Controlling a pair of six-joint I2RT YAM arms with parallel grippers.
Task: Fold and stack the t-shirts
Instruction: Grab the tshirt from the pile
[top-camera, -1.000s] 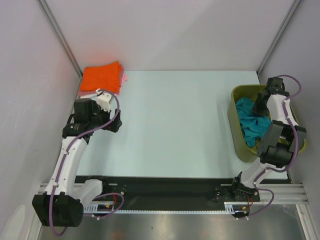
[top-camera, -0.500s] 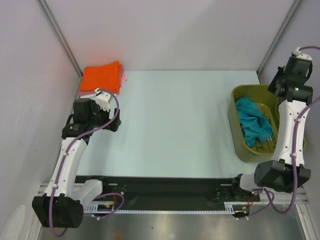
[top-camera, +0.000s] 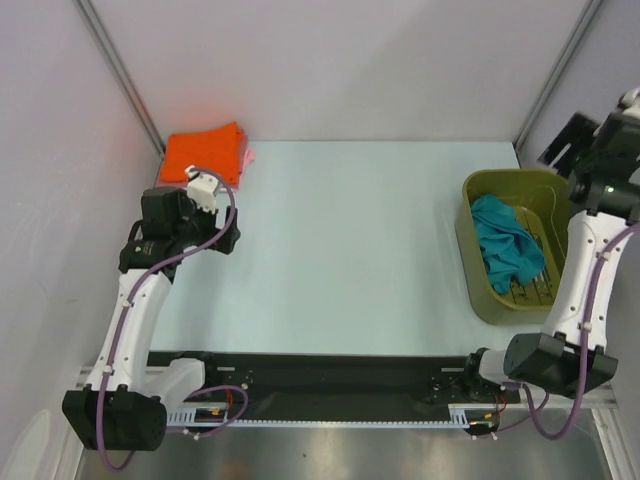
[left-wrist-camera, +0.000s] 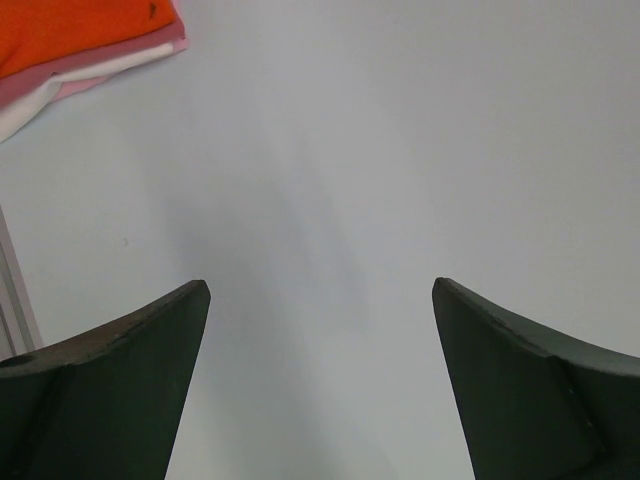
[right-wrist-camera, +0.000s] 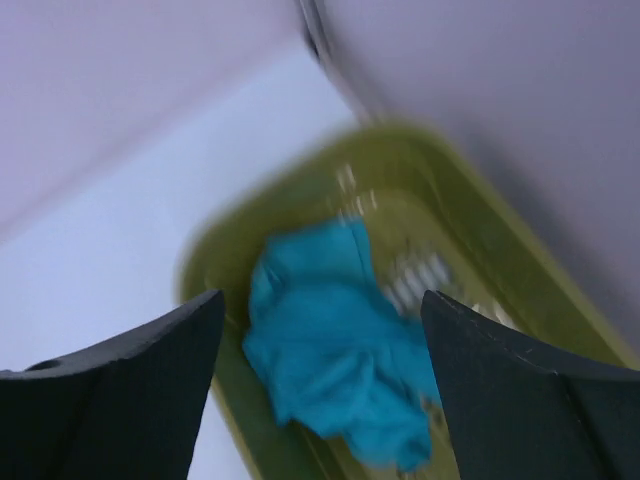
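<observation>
Pale blue table (top-camera: 350, 230) with grey walls all around. At the far left corner, a neat pile of folded t-shirts: bright orange t-shirt (top-camera: 203, 153) on top, flat and square, pink t-shirt (left-wrist-camera: 110, 65) peeking out under it, white t-shirt (left-wrist-camera: 20, 112) showing at the very bottom. On the right side, an olive-green basket (top-camera: 487, 300), and inside it the teal t-shirt (top-camera: 508, 250), not folded, all scrunched and lumpy, lying on the basket's slotted floor. Left gripper (left-wrist-camera: 320, 288) well above bare table near the pile, fingers spread wide, holding nothing. Right gripper (right-wrist-camera: 322, 298) up high over the basket, looking down at the teal cloth, fingers spread wide too, nothing between them. Blurry view from that wrist, so small folds hard to make out.
</observation>
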